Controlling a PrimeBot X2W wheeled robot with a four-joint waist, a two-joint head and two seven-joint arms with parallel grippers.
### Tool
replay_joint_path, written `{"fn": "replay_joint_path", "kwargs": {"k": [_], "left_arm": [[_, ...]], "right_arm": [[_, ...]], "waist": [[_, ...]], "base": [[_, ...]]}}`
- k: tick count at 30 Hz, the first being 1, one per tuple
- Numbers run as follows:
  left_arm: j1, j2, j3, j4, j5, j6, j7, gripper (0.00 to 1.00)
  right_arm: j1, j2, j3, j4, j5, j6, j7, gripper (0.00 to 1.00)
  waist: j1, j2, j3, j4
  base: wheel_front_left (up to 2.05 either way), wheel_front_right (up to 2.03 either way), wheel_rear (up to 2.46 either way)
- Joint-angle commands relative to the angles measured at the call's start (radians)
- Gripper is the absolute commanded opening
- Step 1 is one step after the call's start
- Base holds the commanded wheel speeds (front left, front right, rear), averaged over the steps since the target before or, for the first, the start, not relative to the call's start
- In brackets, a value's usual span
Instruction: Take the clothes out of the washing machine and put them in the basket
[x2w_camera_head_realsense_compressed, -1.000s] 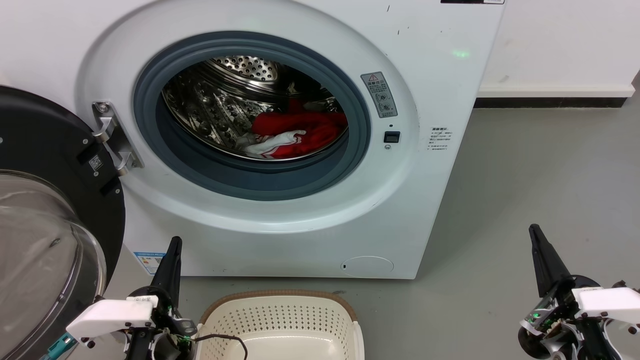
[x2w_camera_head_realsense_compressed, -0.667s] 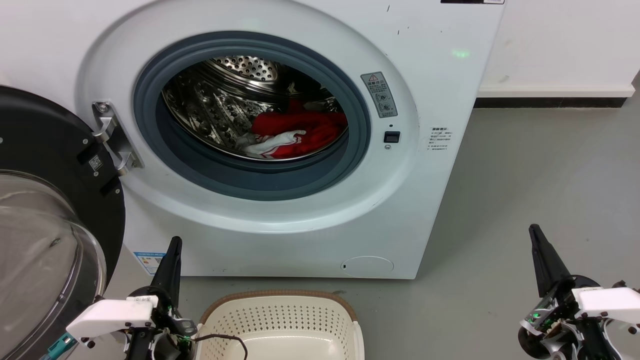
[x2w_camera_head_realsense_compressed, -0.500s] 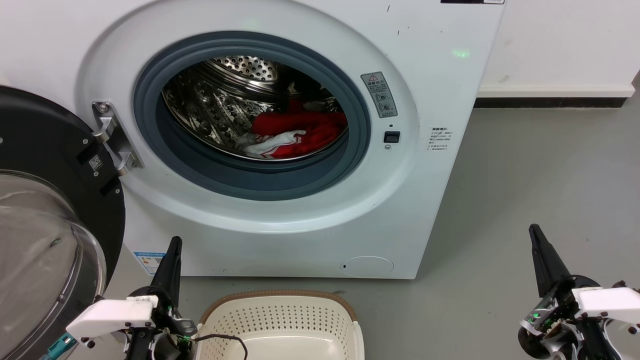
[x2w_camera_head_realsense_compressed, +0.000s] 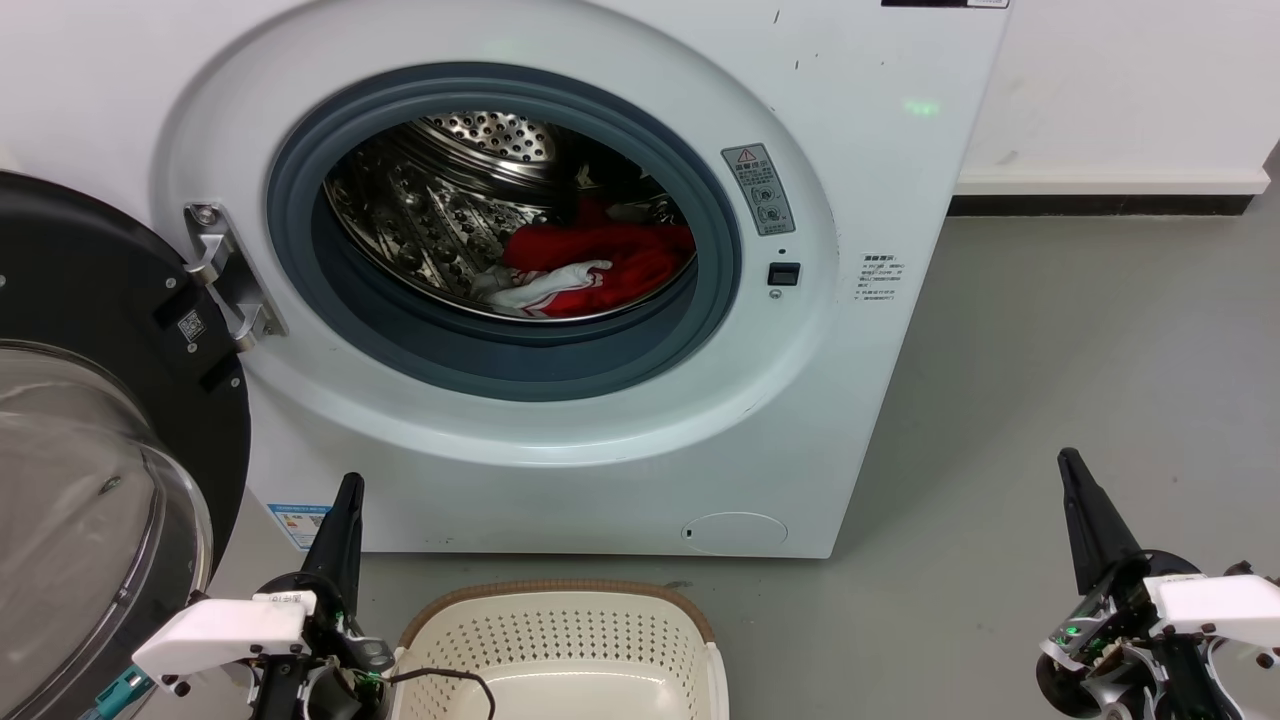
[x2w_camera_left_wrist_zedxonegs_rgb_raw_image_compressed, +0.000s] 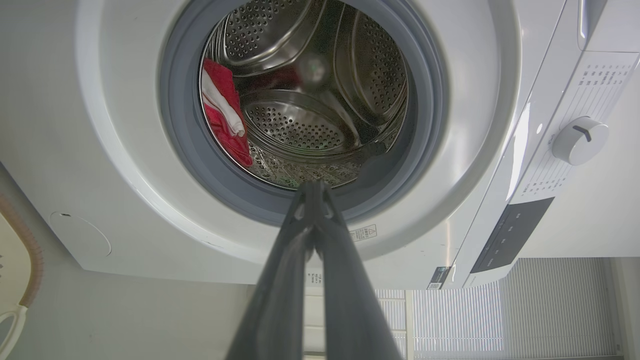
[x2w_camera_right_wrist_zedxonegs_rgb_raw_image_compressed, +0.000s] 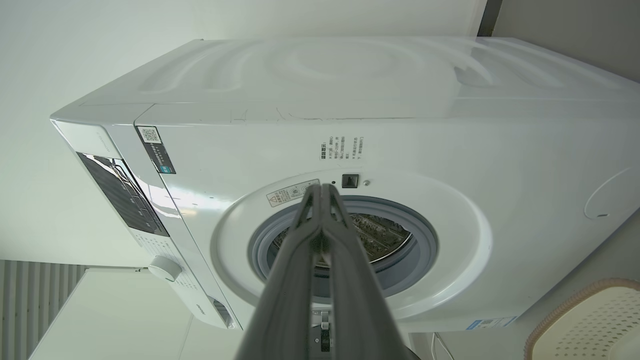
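The white washing machine (x2w_camera_head_realsense_compressed: 880, 160) stands open before me, its steel drum (x2w_camera_head_realsense_compressed: 430, 200) ringed by grey rubber. Red clothes (x2w_camera_head_realsense_compressed: 610, 255) with white parts lie at the drum's lower right; they also show in the left wrist view as clothes (x2w_camera_left_wrist_zedxonegs_rgb_raw_image_compressed: 222, 112). The cream basket (x2w_camera_head_realsense_compressed: 560, 640) sits on the floor below the machine, nothing in the part I see. My left gripper (x2w_camera_head_realsense_compressed: 349, 487) is shut and holds nothing, low at the left beside the basket. My right gripper (x2w_camera_head_realsense_compressed: 1067, 462) is shut too, low at the right over bare floor. Both point toward the machine (x2w_camera_left_wrist_zedxonegs_rgb_raw_image_compressed: 115, 125).
The black-rimmed glass door (x2w_camera_head_realsense_compressed: 90, 480) hangs open at the left, close to my left arm, on a metal hinge (x2w_camera_head_realsense_compressed: 225, 275). Grey floor (x2w_camera_head_realsense_compressed: 1080, 330) stretches to the right of the machine up to a white wall (x2w_camera_head_realsense_compressed: 1120, 90). The basket rim (x2w_camera_right_wrist_zedxonegs_rgb_raw_image_compressed: 580, 315) shows in the right wrist view.
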Motion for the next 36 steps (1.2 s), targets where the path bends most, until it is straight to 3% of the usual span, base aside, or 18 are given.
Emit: {"fn": "replay_joint_path", "kwargs": {"k": [1, 6, 7, 20, 36], "left_arm": [[-0.005, 0.000, 0.002, -0.003, -0.002, -0.004, 0.002, 0.00], [-0.005, 0.000, 0.002, -0.003, -0.002, -0.004, 0.002, 0.00], [0.001, 0.000, -0.001, 0.003, 0.001, 0.000, -0.001, 1.00], [-0.017, 0.001, -0.052, -0.002, 0.069, 0.000, -0.063, 1.00], [-0.035, 0.001, -0.079, -0.057, 0.407, -0.001, -0.132, 1.00]], "right_arm": [[-0.011, 0.003, 0.001, 0.001, -0.005, 0.000, 0.001, 0.00], [-0.011, 0.003, 0.001, 0.001, -0.005, 0.000, 0.001, 0.00], [0.002, 0.000, 0.000, 0.002, 0.000, 0.000, -0.001, 1.00], [0.018, 0.000, 0.020, -0.032, -0.073, 0.000, -0.062, 1.00], [0.033, 0.001, 0.029, -0.105, -0.480, 0.000, -0.131, 1.00]], "waist": [[0.0000, 0.0000, 0.000, 0.000], [0.0000, 0.0000, 0.000, 0.000], [0.0000, 0.0000, 0.000, 0.000], [0.0000, 0.0000, 0.001, 0.001], [0.0000, 0.0000, 0.001, 0.006]], "base": [[0.00, 0.00, 0.00], [0.00, 0.00, 0.00], [0.00, 0.00, 0.00], [0.00, 0.00, 0.00], [0.00, 0.00, 0.00]]}}
